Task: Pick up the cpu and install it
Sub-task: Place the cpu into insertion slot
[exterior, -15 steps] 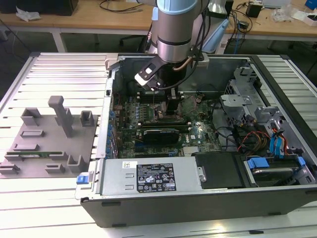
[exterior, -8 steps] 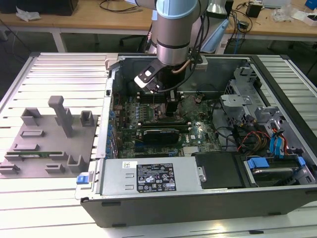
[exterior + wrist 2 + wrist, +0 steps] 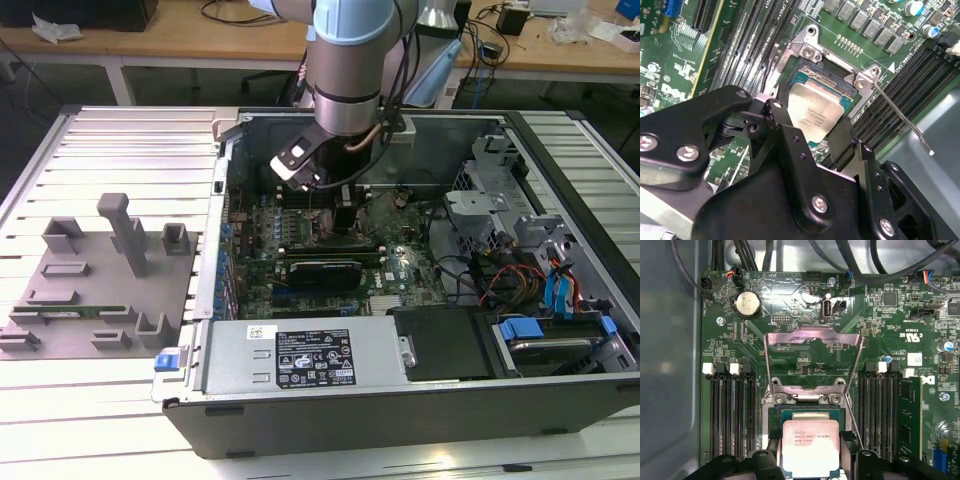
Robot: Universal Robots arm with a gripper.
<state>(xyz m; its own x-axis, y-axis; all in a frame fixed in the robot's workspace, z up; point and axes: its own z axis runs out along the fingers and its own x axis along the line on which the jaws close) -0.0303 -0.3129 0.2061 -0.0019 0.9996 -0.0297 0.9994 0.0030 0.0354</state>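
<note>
The step in hand looks like the placing stage: the arm reaches down into the open computer case [image 3: 560, 400], which lies on the slatted surface [image 3: 120, 150], and the gripper [image 3: 812, 121] is closed on the cpu [image 3: 811, 446], one black finger [image 3: 776, 112] against each of two opposite edges. In both wrist views the chip's silver top faces up and it hangs directly over the socket [image 3: 805, 414], seemingly just above it and not yet seated. In the second wrist view it may be slightly tilted against the frame, though that cannot be told for sure. The hinged load plate [image 3: 812, 340] stands raised behind the socket and a thin retention lever [image 3: 900, 117] is swung free, so the socket appears ready to receive the chip. Judged from this, seating calls for the chip to be level and square to the socket opening, with its edges clear of the frame, before the fingers let go. By count there are one cpu, one socket, one load plate, two levers, two fingers, one round coin cell [image 3: 747, 304], two banks of memory slots flanking the socket, and one green memory stick [image 3: 909, 415] standing in a slot
</note>
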